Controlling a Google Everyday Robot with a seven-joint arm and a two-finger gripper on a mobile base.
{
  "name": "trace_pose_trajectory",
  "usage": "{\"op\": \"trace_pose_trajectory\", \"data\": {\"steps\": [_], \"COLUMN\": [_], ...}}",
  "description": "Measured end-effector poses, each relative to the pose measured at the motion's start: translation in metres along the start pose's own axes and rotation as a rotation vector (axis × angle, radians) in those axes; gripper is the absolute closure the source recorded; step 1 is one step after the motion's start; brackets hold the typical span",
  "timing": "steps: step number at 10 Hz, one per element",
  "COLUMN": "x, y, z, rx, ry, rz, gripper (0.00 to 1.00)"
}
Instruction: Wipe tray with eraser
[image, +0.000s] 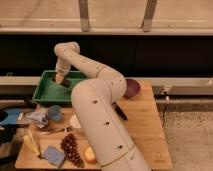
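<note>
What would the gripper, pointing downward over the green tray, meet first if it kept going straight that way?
Most likely the eraser under the gripper, then the floor of the tray. Depth is unclear, so whether the eraser already touches the tray cannot be told.

One camera looks down from high behind the arm, over the wooden table (142, 125) (gripper (60, 78) at its far-left).

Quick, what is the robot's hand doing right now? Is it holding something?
Gripper: down inside the green tray, at its far left end, shut on the eraser.
</note>
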Motion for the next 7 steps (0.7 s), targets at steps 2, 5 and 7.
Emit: {"op": "trace_pose_trajectory", "data": {"steps": [2, 5, 7], "x": [0.013, 0.057, 0.071], "y": [0.017, 0.012, -0.009], "z": [-0.010, -0.035, -0.040], "rx": [0.006, 0.049, 0.027], "ry": [0.013, 0.046, 0.043], "rz": [0.012, 0.113, 0.194], "gripper": [1.00, 1.00, 1.00]}}
